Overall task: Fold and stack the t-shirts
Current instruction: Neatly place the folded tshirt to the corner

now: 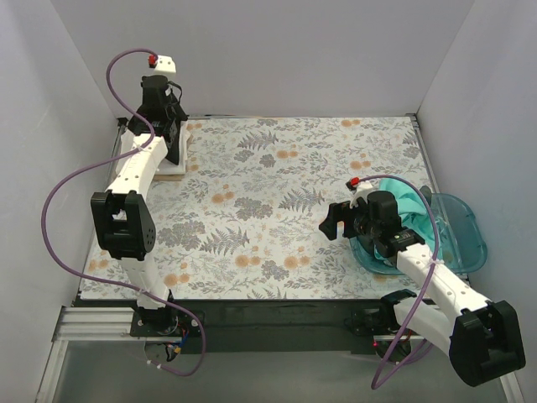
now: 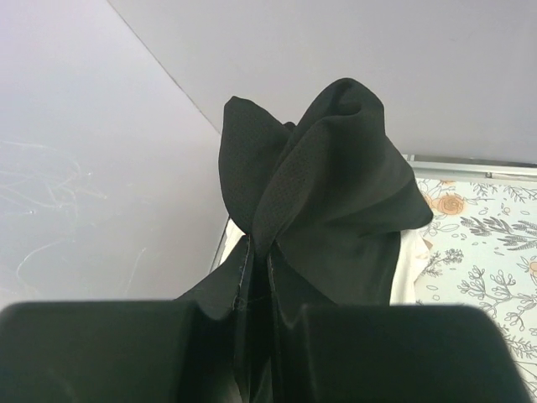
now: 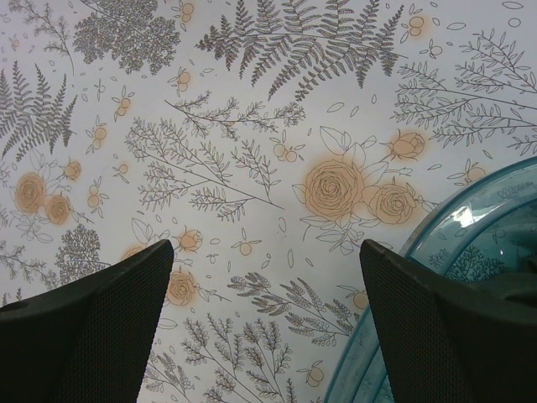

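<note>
Your left fingers (image 1: 172, 138) were clamped shut on the black t-shirt (image 2: 327, 193). Your right fingers (image 1: 334, 222) stood spread wide, holding nothing.

The floral-covered bench (image 1: 277, 193) filled most of the overhead view. Your left arm lay along its left side to the far-left corner. Your right arm came in from the near right, so the right fingers hung over the bench's right half, just left of the bin. In the right wrist view those fingers framed only fern and rose print, with the bin's curved rim at the right edge.

The translucent blue bin (image 1: 466, 239) sat at the right edge of the bench, partly under your right arm. The teal t-shirt (image 1: 417, 211) lay crumpled in it, bunched toward the bin's far-left side and partly hidden by the arm.

The black t-shirt was at the far-left corner, gripped by a bunched fold. In the left wrist view it rose past the fingertips in two loose peaks. You could not tell from these views whether any of it rested on the bench.

The white t-shirt (image 1: 174, 168) lay flat in that same corner, directly beneath the left fingers and the black cloth. A pale strip of it showed just right of the black t-shirt in the wrist view.
</note>
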